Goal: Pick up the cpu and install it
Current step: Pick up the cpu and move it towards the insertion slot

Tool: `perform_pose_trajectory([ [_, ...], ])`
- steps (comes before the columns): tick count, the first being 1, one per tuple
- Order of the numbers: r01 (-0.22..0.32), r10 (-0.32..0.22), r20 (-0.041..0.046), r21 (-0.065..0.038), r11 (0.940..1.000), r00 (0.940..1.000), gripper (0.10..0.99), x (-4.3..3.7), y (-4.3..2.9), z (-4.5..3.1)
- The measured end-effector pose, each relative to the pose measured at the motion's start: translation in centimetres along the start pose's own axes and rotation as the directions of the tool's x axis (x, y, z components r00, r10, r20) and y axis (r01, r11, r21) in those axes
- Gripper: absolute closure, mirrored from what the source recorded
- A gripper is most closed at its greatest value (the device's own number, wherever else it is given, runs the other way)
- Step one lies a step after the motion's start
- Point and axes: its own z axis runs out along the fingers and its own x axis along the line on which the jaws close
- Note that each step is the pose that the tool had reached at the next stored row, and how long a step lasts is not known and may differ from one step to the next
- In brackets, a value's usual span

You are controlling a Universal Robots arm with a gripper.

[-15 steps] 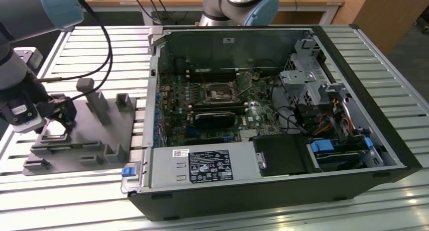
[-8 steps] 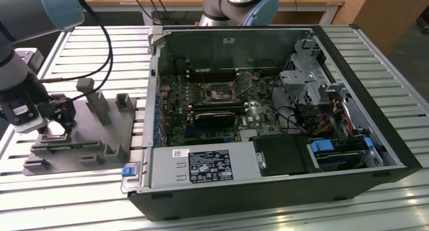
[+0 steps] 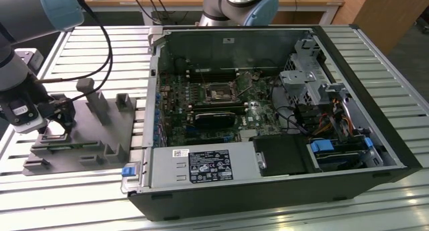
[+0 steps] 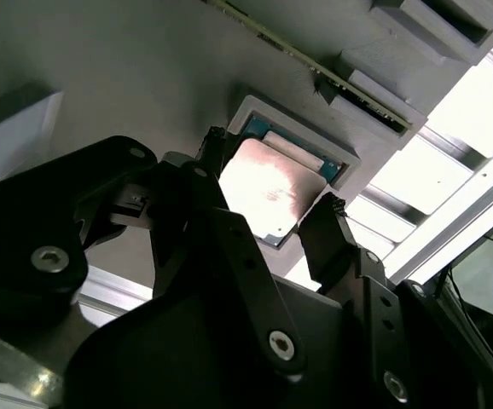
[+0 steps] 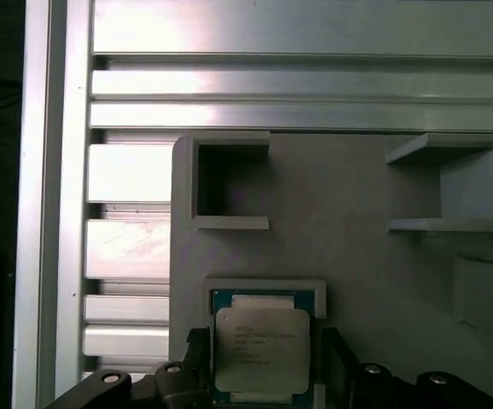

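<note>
The gripper (image 4: 268,200), fingers apart, straddles the cpu (image 4: 272,192), which lies flat in its tray (image 5: 357,264) recess at the first wrist view's lower centre, a finger at each opposite edge.

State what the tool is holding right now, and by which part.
The tool has a finger on each of two opposite edges of the small square silvery-topped cpu, which sits in its recess in the grey plastic tray. Whether they are clamped shut on it cannot be told.
</note>
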Motion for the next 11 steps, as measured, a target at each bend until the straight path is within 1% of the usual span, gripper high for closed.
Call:
perform_pose_trajectory([
  [9, 0.0, 0.0, 0.0, -0.002, 1.0, 1.0, 0.455, 0.16, 0.03, 0.09],
  [11, 0.0, 0.0, -0.0001, -0.002, 1.0, 1.0, 0.471, 0.16, 0.03, 0.08],
])
